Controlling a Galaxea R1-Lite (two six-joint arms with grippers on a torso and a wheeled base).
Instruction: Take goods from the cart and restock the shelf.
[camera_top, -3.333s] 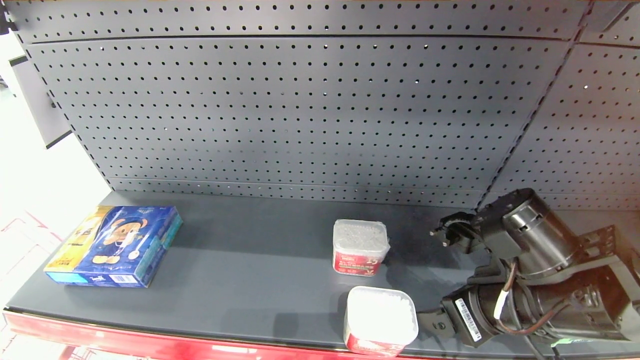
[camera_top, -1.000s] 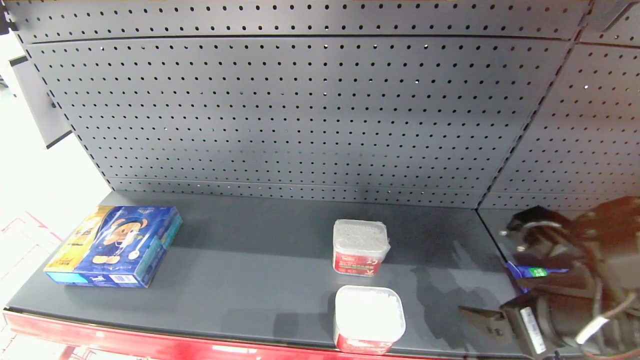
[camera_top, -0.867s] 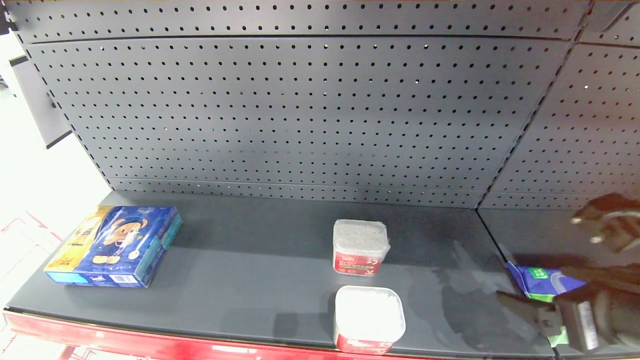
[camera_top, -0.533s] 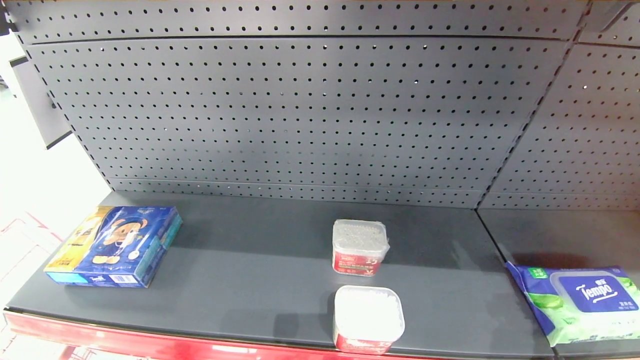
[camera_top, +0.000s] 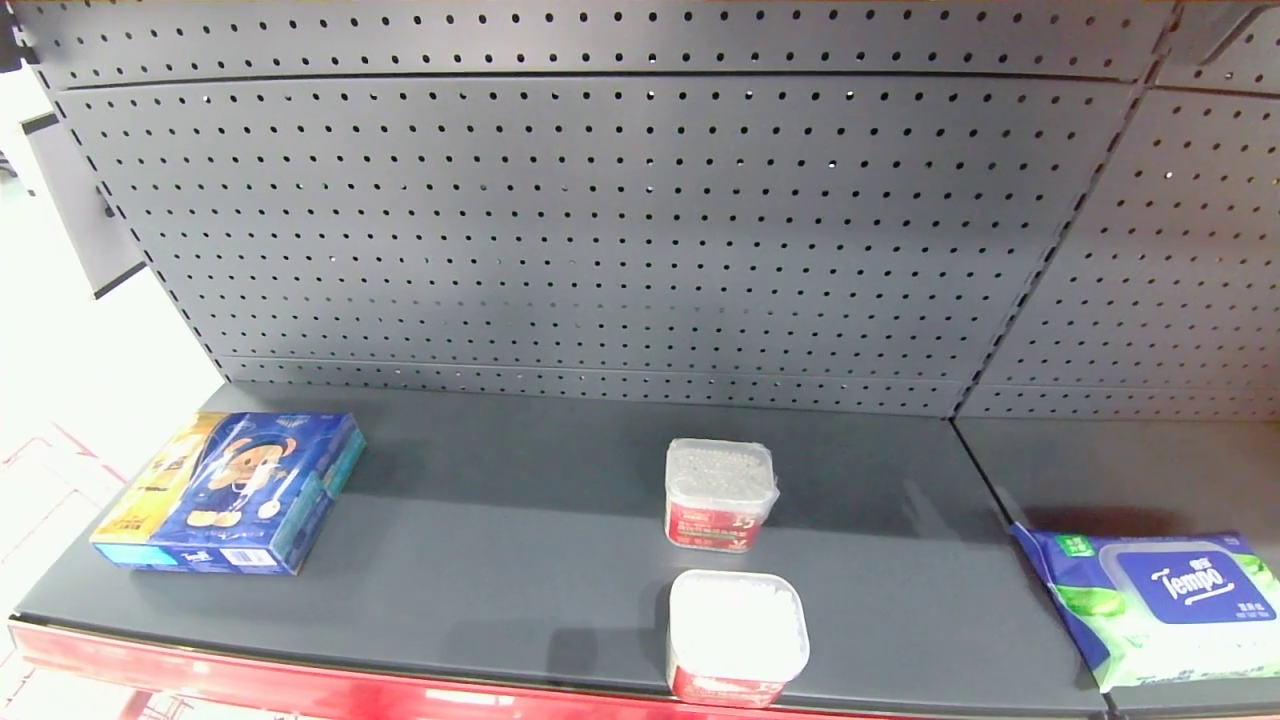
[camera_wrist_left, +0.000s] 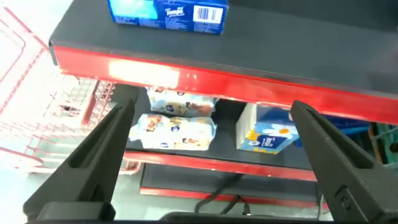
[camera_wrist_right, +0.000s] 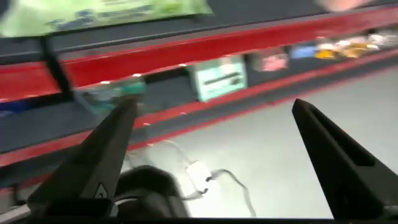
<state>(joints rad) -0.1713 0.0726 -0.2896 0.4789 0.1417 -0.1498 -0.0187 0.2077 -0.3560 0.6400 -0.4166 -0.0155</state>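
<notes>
Shelf (camera_top: 500, 540) before you holds blue box (camera_top: 230, 492), back tub (camera_top: 720, 495), front tub (camera_top: 736, 635), wipes pack (camera_top: 1160, 600); your left pincer (camera_wrist_left: 211, 109) and right pincer (camera_wrist_right: 212, 106) both spread apart, empty

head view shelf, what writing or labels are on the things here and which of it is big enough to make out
Wipes pack: one large white brand word on its blue lid, clear; the rest of its print is too small.
Blue box: barcode and small words on its front edge, too small.
Back tub: red label, print blurred.
Front tub: red label, too little shows.
Green tag: blurred.
</notes>
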